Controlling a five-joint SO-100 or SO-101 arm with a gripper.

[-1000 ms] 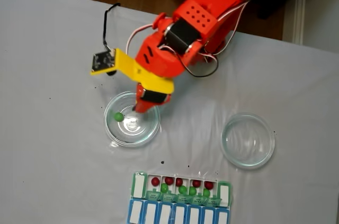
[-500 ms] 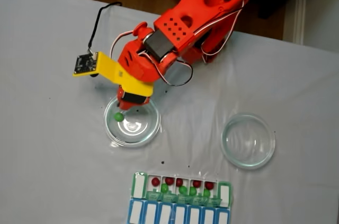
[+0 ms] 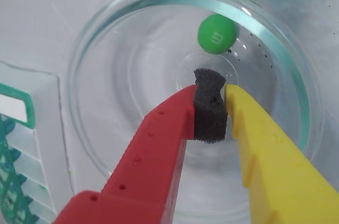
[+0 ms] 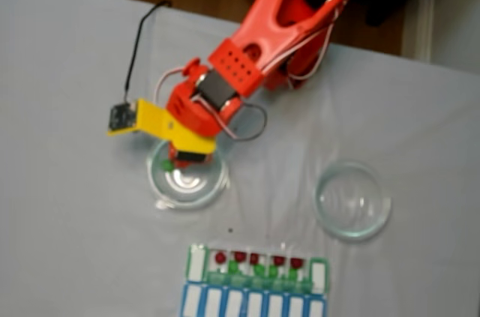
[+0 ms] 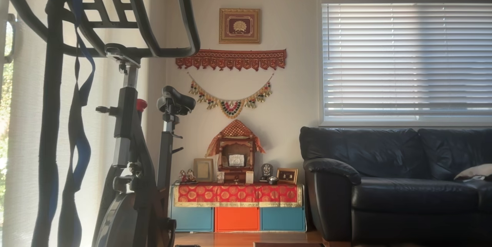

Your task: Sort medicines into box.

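step: last green ball pickup | claw [image 3: 212,110] seen nrly closed, nothing held, foam pad btwn tips | green ball [image 3: 216,34] at 12 o'clock of claw, in glass dish [image 3: 95,44] | box [image 4: 255,287] at 9 o'clock on tabletop [image 4: 75,219], other balls seen inside | next: claw to be opened & moved fwd over ball

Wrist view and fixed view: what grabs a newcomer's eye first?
In the wrist view, the gripper, one red finger and one yellow, is shut on a dark foam pad just short of a lone green ball inside a clear glass dish. In the fixed view, the bright orange-red arm reaches down into that dish, while the pill organiser near the bottom edge already holds red and green balls.
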